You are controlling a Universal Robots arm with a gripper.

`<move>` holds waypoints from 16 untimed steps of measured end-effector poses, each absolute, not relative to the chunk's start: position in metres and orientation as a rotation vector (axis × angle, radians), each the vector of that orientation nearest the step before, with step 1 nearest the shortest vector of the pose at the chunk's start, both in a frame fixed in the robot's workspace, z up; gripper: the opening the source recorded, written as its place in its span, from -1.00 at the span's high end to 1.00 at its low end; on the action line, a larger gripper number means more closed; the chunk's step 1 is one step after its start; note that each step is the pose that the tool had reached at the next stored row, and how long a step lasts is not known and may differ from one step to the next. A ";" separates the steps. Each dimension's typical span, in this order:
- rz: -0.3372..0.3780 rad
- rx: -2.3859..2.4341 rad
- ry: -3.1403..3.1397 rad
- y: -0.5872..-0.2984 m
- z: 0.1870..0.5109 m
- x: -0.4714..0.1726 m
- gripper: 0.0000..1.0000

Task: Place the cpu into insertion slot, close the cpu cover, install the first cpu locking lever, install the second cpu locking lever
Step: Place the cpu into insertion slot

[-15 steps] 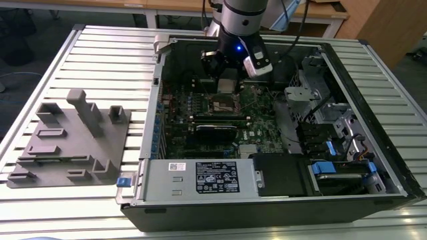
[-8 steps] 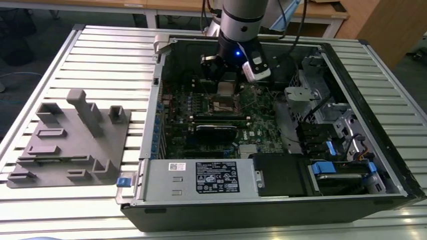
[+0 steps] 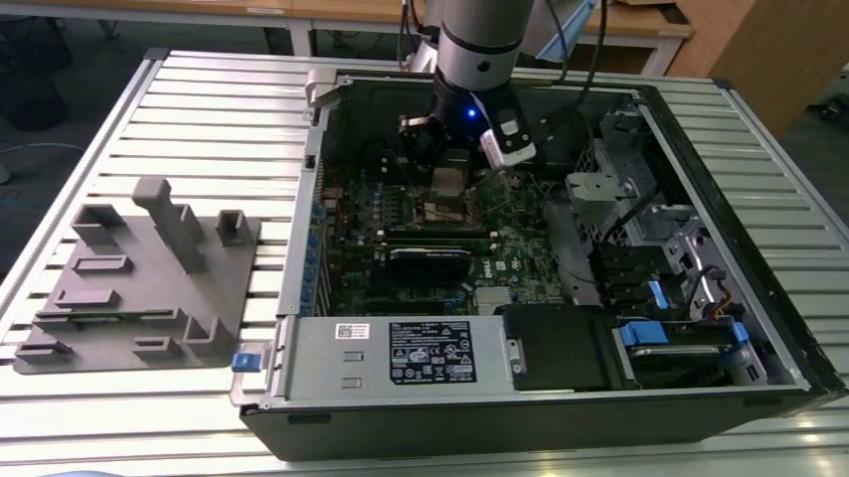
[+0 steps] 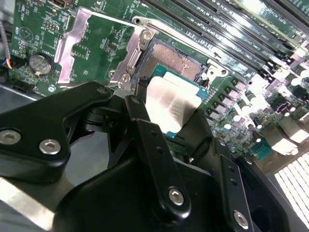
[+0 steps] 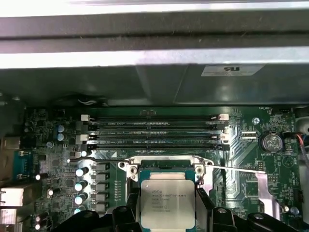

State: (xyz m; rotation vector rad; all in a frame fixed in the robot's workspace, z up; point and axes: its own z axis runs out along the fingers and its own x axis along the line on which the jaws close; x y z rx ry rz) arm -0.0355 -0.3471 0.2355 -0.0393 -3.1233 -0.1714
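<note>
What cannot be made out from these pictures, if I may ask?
Second wrist view: the cpu hides part of the insertion slot, so any gap between them is unclear.
First wrist view: the cpu and the hand cover most of the slot.
Exterior view: slot details are too small.

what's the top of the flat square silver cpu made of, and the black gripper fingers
The flat square silver cpu top looks like dull bare metal, glaring white under light; green board rims it. The black gripper fingers look like matte plastic or coated metal.
</note>
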 end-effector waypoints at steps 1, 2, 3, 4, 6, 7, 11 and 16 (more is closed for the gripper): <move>-0.171 -0.039 -3.123 -0.347 0.234 -0.035 -0.08; -0.171 -0.039 -3.123 -0.347 0.232 -0.035 -0.08; -0.171 -0.039 -3.124 -0.347 0.230 -0.036 -0.08; -0.170 -0.039 -3.124 -0.347 0.228 -0.036 -0.08; -0.168 -0.039 -3.124 -0.347 0.225 -0.035 -0.08; -0.168 -0.042 -3.124 -0.347 0.224 -0.035 -0.08; -0.168 -0.140 -3.125 -0.347 0.222 -0.036 -0.08; -0.169 -0.284 -3.120 -0.347 0.219 -0.035 -0.08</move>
